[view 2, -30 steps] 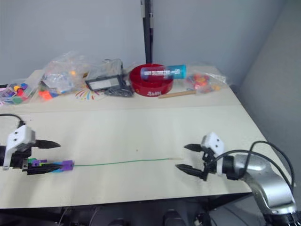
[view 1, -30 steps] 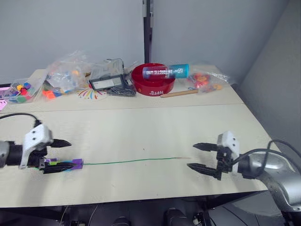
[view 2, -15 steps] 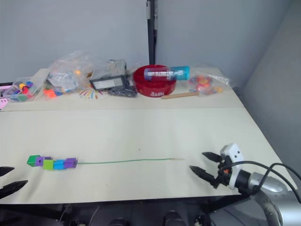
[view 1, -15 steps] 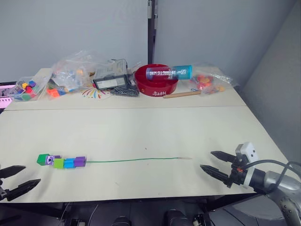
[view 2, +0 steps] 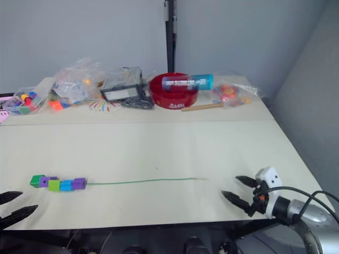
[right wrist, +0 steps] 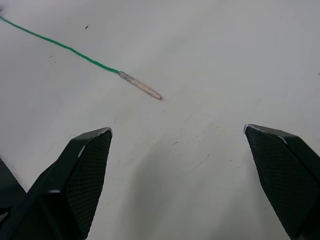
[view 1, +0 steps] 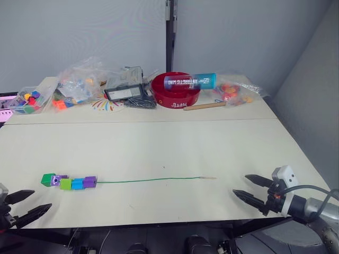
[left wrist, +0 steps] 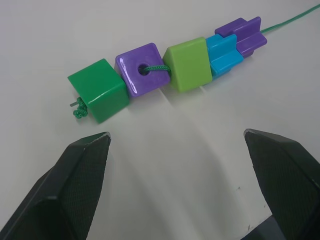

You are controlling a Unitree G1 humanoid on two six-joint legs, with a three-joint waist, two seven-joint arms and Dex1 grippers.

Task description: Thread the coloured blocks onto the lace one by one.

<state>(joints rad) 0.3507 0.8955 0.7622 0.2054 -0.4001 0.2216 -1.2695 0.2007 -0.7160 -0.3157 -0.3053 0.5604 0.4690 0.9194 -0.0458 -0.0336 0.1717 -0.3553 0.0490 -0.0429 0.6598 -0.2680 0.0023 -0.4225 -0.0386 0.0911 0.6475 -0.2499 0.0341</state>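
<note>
Five coloured blocks (view 1: 69,182) sit in a row on the lace (view 1: 148,180) at the table's front left: dark green (left wrist: 98,96), purple (left wrist: 141,68), lime green (left wrist: 188,63), cyan (left wrist: 222,52), purple (left wrist: 248,35). The knotted tail (left wrist: 78,111) sticks out past the dark green block. The thin green lace runs right to its pale tan tip (right wrist: 140,85). My left gripper (view 1: 25,206) is open at the front left edge, short of the blocks. To the right of the tip, my right gripper (view 1: 252,189) is open and holds nothing.
Along the back of the table (view 1: 175,143) lie clear bags of small toys (view 1: 79,84), a tub of coloured cubes (view 1: 26,100), a black device (view 1: 125,91), a red bowl (view 1: 176,90) with a blue tube (view 1: 190,81) on it, and a wooden stick (view 1: 204,106).
A second ago my left gripper was at the blocks; it has drawn back to the front left edge, leaving them on the table. My right gripper has drawn back toward the front right corner. The camera shifted.
</note>
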